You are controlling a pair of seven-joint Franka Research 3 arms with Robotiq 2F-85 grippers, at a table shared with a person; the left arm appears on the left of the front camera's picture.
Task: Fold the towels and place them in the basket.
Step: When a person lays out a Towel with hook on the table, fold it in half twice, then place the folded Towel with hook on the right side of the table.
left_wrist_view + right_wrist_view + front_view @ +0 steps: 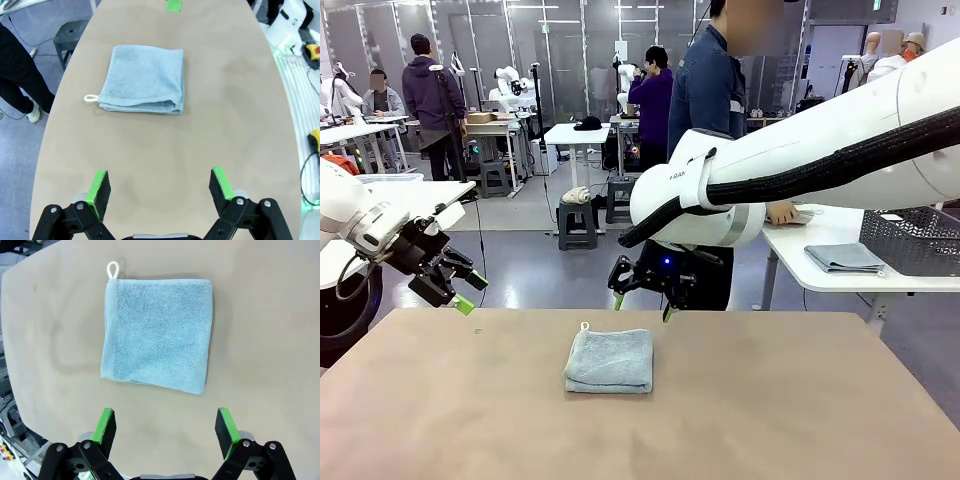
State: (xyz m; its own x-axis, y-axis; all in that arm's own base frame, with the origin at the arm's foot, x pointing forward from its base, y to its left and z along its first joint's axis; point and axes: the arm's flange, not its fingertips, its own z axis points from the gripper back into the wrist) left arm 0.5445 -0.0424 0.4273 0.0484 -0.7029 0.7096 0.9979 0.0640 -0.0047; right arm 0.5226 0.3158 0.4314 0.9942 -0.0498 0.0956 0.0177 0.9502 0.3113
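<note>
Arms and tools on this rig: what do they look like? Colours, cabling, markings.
Both arms are white, with rounded links. The right arm carries a black braided cable sleeve along it and grey lettering, only partly readable. The left arm has a grey wrist ring. The left tool and right tool are black linkage frames, two fingers each, with green pads.
</note>
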